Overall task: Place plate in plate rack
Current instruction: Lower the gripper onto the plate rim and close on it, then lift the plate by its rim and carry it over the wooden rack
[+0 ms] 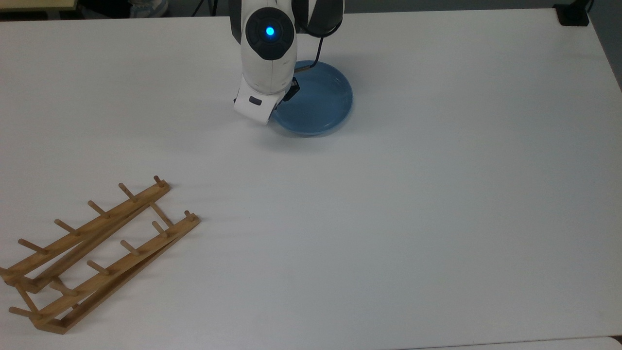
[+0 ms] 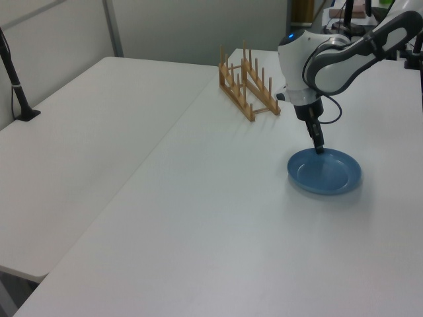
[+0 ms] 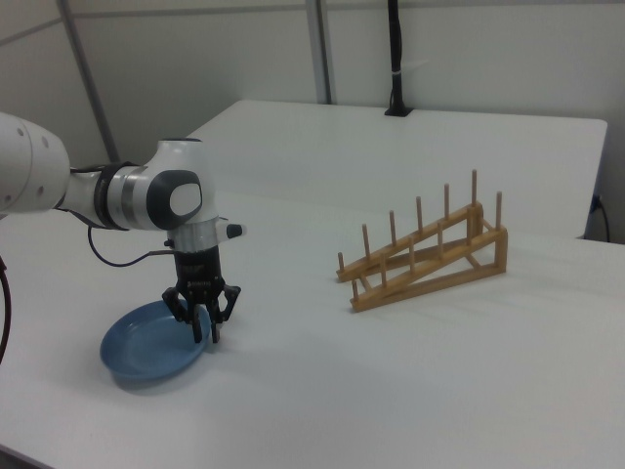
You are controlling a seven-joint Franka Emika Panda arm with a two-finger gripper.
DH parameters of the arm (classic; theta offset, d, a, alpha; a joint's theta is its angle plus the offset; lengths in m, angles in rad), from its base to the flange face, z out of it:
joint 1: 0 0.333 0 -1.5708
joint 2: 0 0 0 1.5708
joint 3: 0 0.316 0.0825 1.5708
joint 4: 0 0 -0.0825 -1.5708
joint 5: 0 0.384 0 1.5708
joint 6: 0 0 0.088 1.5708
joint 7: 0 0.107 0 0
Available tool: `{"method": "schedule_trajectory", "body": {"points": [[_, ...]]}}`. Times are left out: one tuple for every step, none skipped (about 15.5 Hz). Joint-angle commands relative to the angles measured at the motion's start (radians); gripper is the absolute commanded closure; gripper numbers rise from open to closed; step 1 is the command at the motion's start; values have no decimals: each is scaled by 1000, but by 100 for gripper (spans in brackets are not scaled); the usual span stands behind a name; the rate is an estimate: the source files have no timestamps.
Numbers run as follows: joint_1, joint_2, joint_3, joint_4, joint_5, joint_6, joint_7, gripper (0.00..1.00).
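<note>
One arm reaches down over the white table [image 1: 437, 194], its gripper [image 3: 202, 330] lowered to the plate [image 1: 318, 99]. In the right view the two fingers point straight down with a gap between them, spread apart and straddling the plate's near-right rim; whether they touch the rim cannot be told. In the left view the gripper [image 2: 319, 148] tip meets the plate [image 2: 327, 173] at its far edge. In the top view the arm's white wrist covers the plate's left rim.

The plate lies flat on the table, right way up, in the upper middle of the top view. The rack [image 1: 92, 248] stands well apart from it, near the top view's lower left corner, with nothing in its slots. In the right view the rack [image 3: 425, 256] sits to the right of the gripper, pegs upright, its rails sloping up toward the right view's right. In the left view the rack [image 2: 248, 89] stands beyond the plate, toward the left view's upper middle.
</note>
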Motion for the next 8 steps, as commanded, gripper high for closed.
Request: {"method": "schedule_trajectory", "body": {"points": [[14, 9, -5, 3, -12, 5, 30, 90], [14, 9, -5, 5, -14, 4, 30, 99], [13, 9, -5, 20, -12, -2, 30, 100], [8, 9, -5, 37, -12, -8, 28, 100], [4, 8, -6, 58, -12, -25, 22, 100], [-1, 6, -9, 92, -12, -48, 21, 100], [-16, 6, -11, 138, -12, -73, 19, 100], [-33, 6, -11, 187, -12, -99, 19, 100]]}}
